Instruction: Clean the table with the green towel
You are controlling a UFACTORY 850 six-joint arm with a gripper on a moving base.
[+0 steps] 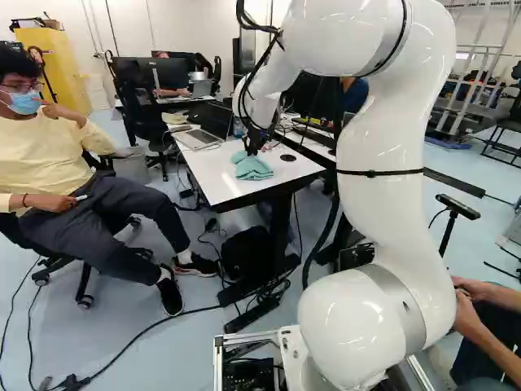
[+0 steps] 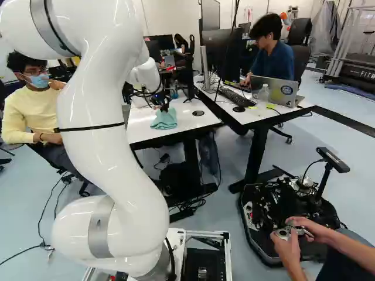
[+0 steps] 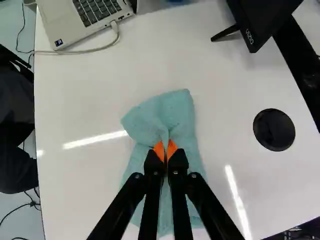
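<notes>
Towel (image 3: 175,117), green and rumpled, lies on the white tabletop (image 3: 75,100), near the middle of the left base view. The gripper (image 1: 253,152) is clamped on it — orange pads (image 3: 158,150) drawn close together on a raised fold, the rest spread flat beneath the fingers. Just beside the towel is a round black disc (image 3: 274,131) set in the tabletop. Farther off, ahead of the gripper, stand a silver laptop (image 3: 85,15) with a pale cable (image 3: 87,51) plugged in and — on the disc's side — a black display (image 3: 260,22). In the upper right of the right base view, a clear bottle (image 2: 263,94) stands by a stickered laptop (image 2: 281,92).
</notes>
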